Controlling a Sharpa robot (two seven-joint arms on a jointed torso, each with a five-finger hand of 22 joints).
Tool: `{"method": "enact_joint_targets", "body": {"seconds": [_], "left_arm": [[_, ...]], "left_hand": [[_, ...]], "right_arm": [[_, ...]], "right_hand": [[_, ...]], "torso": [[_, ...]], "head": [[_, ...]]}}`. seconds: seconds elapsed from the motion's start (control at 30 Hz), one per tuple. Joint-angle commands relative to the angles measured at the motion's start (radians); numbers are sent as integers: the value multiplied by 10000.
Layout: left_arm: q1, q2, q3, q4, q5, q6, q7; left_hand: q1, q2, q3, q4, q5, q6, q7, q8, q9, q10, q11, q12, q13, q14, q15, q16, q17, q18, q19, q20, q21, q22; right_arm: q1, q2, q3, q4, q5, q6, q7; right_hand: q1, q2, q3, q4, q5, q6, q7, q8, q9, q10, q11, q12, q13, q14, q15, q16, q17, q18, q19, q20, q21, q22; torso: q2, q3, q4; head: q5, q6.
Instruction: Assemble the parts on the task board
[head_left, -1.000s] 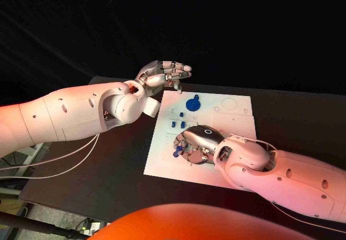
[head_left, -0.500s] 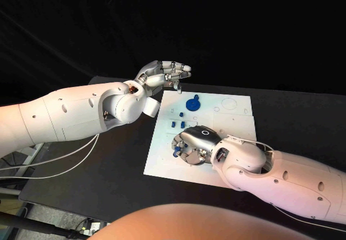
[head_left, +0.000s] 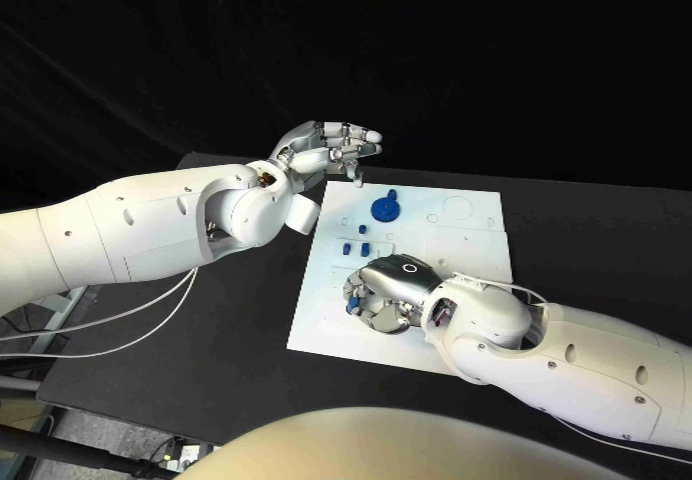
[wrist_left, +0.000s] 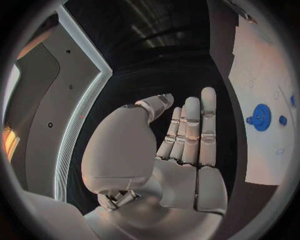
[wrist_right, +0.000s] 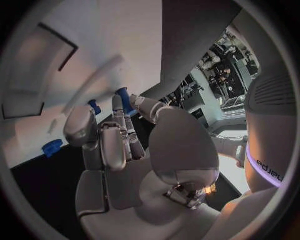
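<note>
The white task board (head_left: 462, 250) lies in the middle of the table. A round blue part (head_left: 387, 209) (wrist_left: 260, 117) stands on its far half, and two small blue parts (head_left: 355, 246) (wrist_right: 94, 106) lie nearer its left edge. My right hand (head_left: 387, 295) is over the board's near left part. It pinches a small blue part (wrist_right: 124, 94) (head_left: 351, 294) between thumb and a fingertip, well above the board's surface. My left hand (head_left: 329, 145) (wrist_left: 181, 145) is raised beyond the board's far left corner, with its fingers straight and nothing in it.
Another small blue part (wrist_right: 52, 147) lies on the board beyond my right hand. My left forearm (head_left: 159, 225) hangs over the table left of the board. Bare black table (head_left: 591, 230) runs to the right of the board.
My right hand has shifted a little toward the board's near left, and the small blue part at its fingertips moved with it. The left hand has stayed put.
</note>
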Motion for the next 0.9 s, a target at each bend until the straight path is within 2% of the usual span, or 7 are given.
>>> {"method": "enact_joint_targets", "body": {"seconds": [0.03, 0.17, 0.33, 0.57, 0.73, 0.8, 0.9], "left_arm": [[6, 27, 5, -3, -7, 165, 61], [6, 32, 5, -11, -7, 170, 57], [6, 32, 5, -18, -8, 181, 52], [5, 22, 4, -29, -8, 197, 38], [4, 16, 1, -49, -8, 216, 33], [4, -2, -2, -62, -7, 218, 34], [3, -33, -12, -99, -7, 235, 43]], "left_hand": [[21, 91, 34, -58, 37, -71, 331, 81, 18, -104, 3, 67, 16, -60, 13, 43, -20, 70, -6, 61, 27, 22], [17, 85, 33, -60, 36, -82, 332, 82, 17, -116, 5, 70, 14, -63, 14, 44, -22, 70, -8, 62, 28, 22], [17, 85, 33, -60, 36, -82, 332, 82, 17, -116, 5, 70, 14, -63, 14, 44, -22, 70, -8, 62, 28, 22], [17, 85, 33, -60, 36, -82, 332, 82, 17, -116, 5, 70, 14, -63, 14, 44, -22, 70, -8, 62, 28, 22], [17, 85, 33, -60, 36, -82, 332, 82, 17, -116, 5, 70, 14, -63, 14, 44, -22, 70, -8, 62, 28, 22], [17, 85, 33, -60, 36, -82, 332, 82, 17, -116, 5, 70, 14, -63, 14, 44, -22, 70, -8, 62, 28, 22], [8, 81, 35, -62, 35, -107, 337, 85, 17, -144, 10, 78, 11, -68, 18, 48, -28, 70, -13, 64, 31, 24]], "right_arm": [[-20, -13, -3, 13, -20, -277, -111], [-24, -58, -4, 62, 43, -740, -41], [-32, -253, -2, 247, 227, -1590, 168], [15, -848, 56, 811, 727, -2490, 569], [301, -1749, 141, 1344, 2240, -2602, 815], [516, -2248, 161, 1500, 3272, -2319, 735], [780, -3023, 177, 1627, 4731, -1788, 510]], "right_hand": [[-66, -251, -106, -15, 98, -602, 14, -440, -202, -203, 34, -26, 22, 225, 73, -60, -90, -63, -140, 22, -145, -73], [-147, -422, -262, -2, 169, -1066, -34, -737, -320, -348, -24, 45, 52, 212, 27, -78, -122, -46, -158, 2, -219, -99], [-266, -687, -743, 64, 207, -1740, -334, -1110, -428, -641, -54, 207, 111, 207, -3, -95, -146, -44, -157, -29, -307, -119], [-291, -676, -975, 164, 445, -1598, -214, -1053, -373, -609, -96, 427, 197, 228, -35, -75, -121, -81, -44, -55, -148, 15], [43, -408, -931, 129, 597, -338, 56, -529, -173, 147, -43, 1192, 571, 287, -1, 33, 46, -138, 104, -49, 80, 218], [3, -407, -1031, 173, 594, 88, -16, -335, -111, 461, -125, 1547, 796, 306, -52, 69, 102, -158, 179, -61, 225, 328], [-292, -393, -1493, 463, 625, 556, -313, -40, 24, 992, -417, 2963, 1861, 399, -285, 245, 424, -226, 368, -233, 572, 597]], "torso": [[-2, 6, 1], [-5, 5, 2], [-1, 10, -3], [-17, 4, -24], [-31, -13, -24], [-44, -24, -51], [-85, -50, -150]], "head": [[-19, 1], [-24, 1], [-40, 1], [-103, 22], [-539, 276], [-682, 342], [-950, 481]]}}
